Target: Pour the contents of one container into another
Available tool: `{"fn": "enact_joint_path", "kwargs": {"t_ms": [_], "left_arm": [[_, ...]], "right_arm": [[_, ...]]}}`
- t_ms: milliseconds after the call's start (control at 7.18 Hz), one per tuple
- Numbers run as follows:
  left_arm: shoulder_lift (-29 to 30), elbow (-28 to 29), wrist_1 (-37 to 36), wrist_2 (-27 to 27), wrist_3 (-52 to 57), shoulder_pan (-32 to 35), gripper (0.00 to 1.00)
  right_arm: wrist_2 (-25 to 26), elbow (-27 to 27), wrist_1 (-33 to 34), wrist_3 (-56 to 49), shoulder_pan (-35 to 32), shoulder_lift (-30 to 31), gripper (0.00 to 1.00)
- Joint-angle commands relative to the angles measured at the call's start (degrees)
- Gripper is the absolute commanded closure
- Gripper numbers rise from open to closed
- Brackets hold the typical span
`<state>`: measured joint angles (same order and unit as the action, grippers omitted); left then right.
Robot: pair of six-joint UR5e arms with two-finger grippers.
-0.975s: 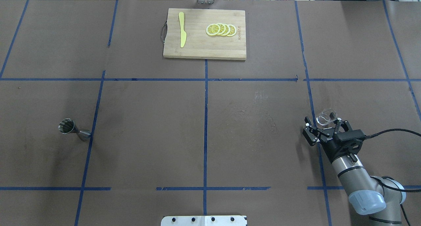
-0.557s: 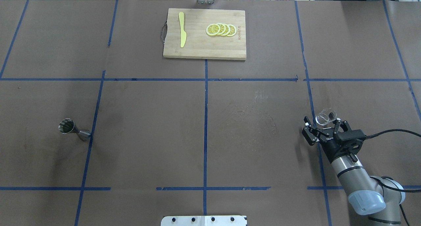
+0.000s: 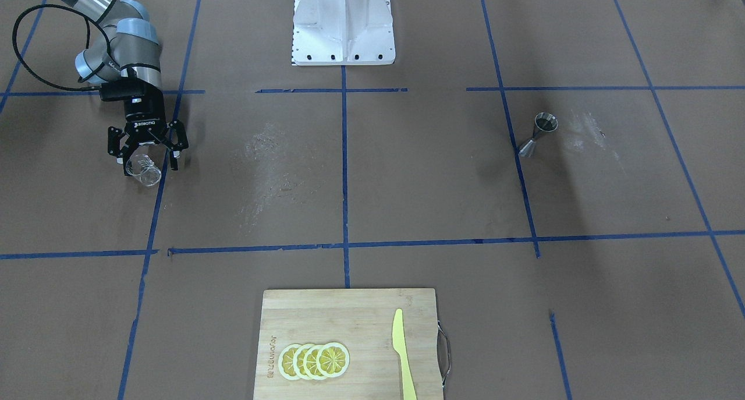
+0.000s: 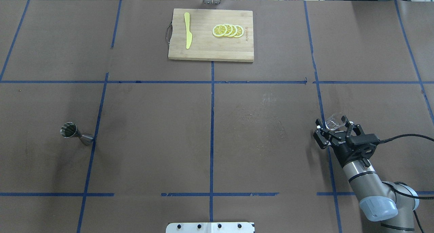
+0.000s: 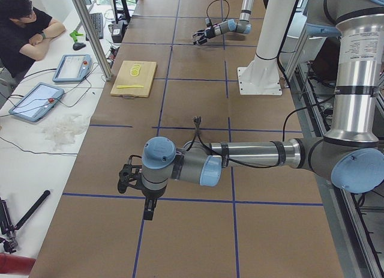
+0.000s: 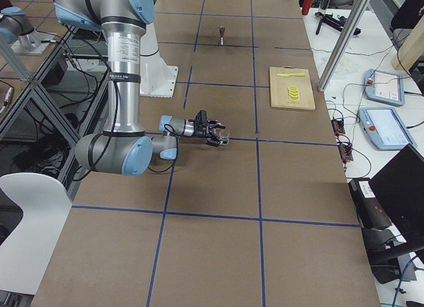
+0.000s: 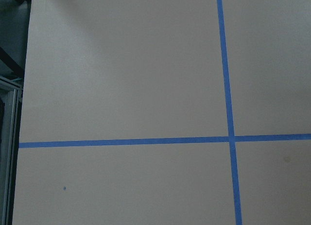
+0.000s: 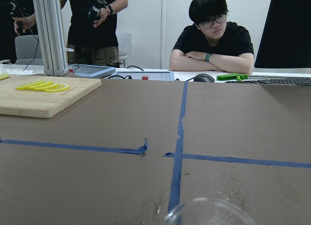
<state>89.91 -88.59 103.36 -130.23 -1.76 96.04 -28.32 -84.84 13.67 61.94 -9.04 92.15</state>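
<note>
— Biggest first?

— Brown-papered bench (image 4: 152, 107), gridded with blue tape lines.

— Then the arms?

— First the left arm (image 5: 240, 155): stretched out high over the bench at its own end, caught only by the side camera there. Then the right arm (image 4: 362, 177): reaching forward from the robot's right corner, wrist lying nearly level.

— Next down?

— Wooden cutting board (image 4: 206, 46), flat at the far edge, about mid-width, metal handle on the robot's left side.

— And the grasping ends?

— For the right pincer (image 4: 334, 125): spread wide, low to the bench, one finger on either side of the glass, a gap showing between finger and glass. As for the left pincer (image 5: 124, 177): at the arm's tip above the bench, small and side-on; spread wide.

— Smaller things?

— Yellow knife (image 4: 187, 29) lying crosswise on the board's handle side. Four lemon slices (image 4: 228, 30) overlapping in a row toward the other side, apart from the knife.

— The task pieces?

— Steel jigger (image 4: 73, 132): upright on the robot's left half, foot just at a tape line, well apart from the rest. Clear glass (image 3: 143, 172): on the robot's right half, between the right pincer's fingertips, rim showing at the bottom of the right wrist camera. Contents not discernible.
</note>
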Motion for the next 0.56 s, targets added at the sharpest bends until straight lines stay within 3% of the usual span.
{"fn": "enact_joint_path", "kwargs": {"t_ms": [0,139,418], "left_arm": [[0.00,0.00,0.00,-0.02,0.00,0.03,0.00],[0.00,0.00,0.00,0.07,0.00,0.03,0.00],[0.00,0.00,0.00,0.07,0.00,0.03,0.00]], "right_arm": [[-0.07,-0.32,-0.14,-0.42,0.08,-0.04,0.13],[-0.07,-0.33,-0.14,-0.42,0.08,-0.04,0.12],[0.11,0.11,-0.14,-0.51,-0.01,0.05,0.00]]}}
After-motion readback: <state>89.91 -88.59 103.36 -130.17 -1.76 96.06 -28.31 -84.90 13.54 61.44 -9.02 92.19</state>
